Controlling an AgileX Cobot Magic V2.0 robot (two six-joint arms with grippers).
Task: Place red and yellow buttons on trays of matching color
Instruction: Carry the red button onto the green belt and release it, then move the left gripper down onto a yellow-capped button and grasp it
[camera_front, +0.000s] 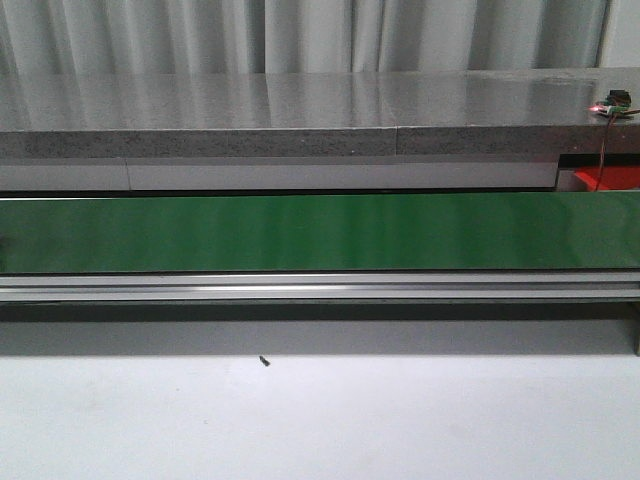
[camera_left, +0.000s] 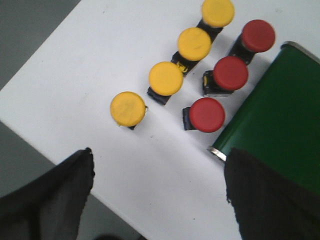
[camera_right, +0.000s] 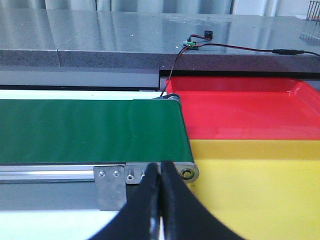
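Several yellow buttons, the nearest (camera_left: 128, 108), stand in a row on the white table (camera_left: 100, 60), beside a row of three red buttons, the nearest (camera_left: 207, 114). My left gripper (camera_left: 159, 172) hangs open above the table, short of both rows, with nothing between its fingers. In the right wrist view, the red tray (camera_right: 240, 112) lies behind the yellow tray (camera_right: 255, 185), both at the end of the green conveyor belt (camera_right: 90, 131). My right gripper (camera_right: 160, 172) is shut and empty, near the belt's end roller. Neither gripper shows in the front view.
The green belt (camera_front: 320, 232) runs across the front view on an aluminium frame (camera_front: 320, 290). Behind it is a grey stone ledge (camera_front: 300, 115) with a small wired sensor (camera_right: 192, 42). The belt's corner (camera_left: 272, 120) lies next to the red buttons. The table edge (camera_left: 45, 155) is close to my left finger.
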